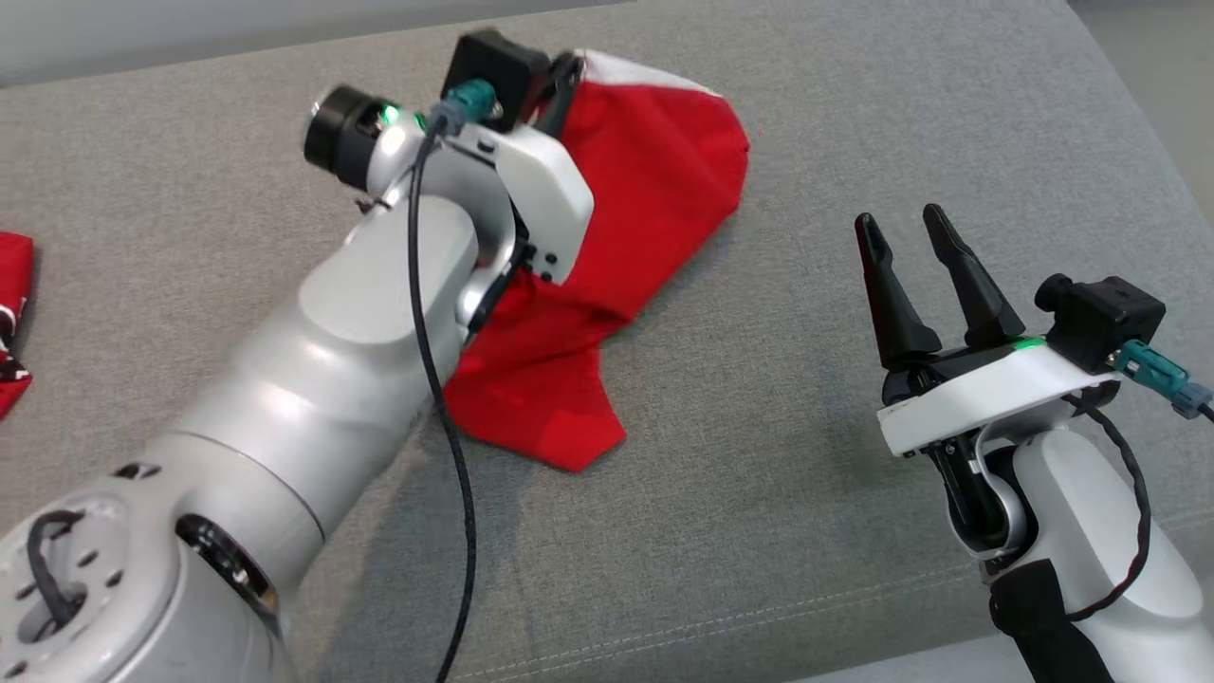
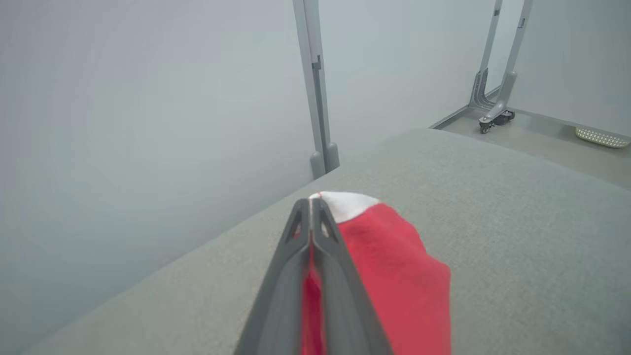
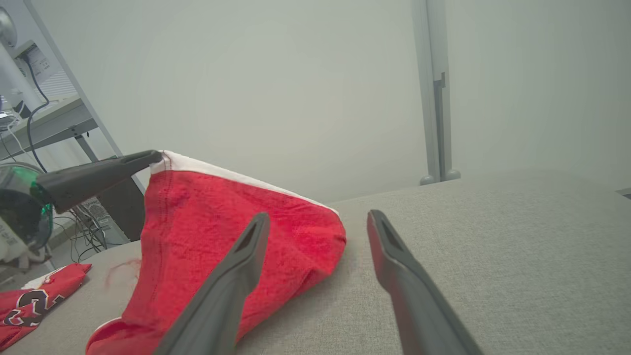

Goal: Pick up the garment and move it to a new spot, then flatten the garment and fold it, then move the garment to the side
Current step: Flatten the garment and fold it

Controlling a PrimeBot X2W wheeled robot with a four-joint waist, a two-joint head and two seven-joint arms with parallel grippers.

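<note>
The garment (image 1: pixel 645 209) is red cloth with a white band along one edge, lying partly lifted on the grey cushion. My left gripper (image 2: pixel 311 204) is shut on its white-banded corner, holding that corner raised above the surface, as the right wrist view shows at the garment (image 3: pixel 222 227). From the left gripper (image 3: pixel 155 157) the cloth hangs down to the cushion. In the head view the left gripper's fingers show past the wrist. My right gripper (image 1: pixel 901 228) stands open to the right of the garment, apart from it, with nothing between its fingers (image 3: pixel 246 246).
The grey cushion (image 1: pixel 759 455) spreads wide around the garment, with a seam near its front edge. A second red garment with a printed number (image 1: pixel 9 323) lies at the far left. A pale wall and metal posts (image 2: pixel 315 98) stand behind the cushion.
</note>
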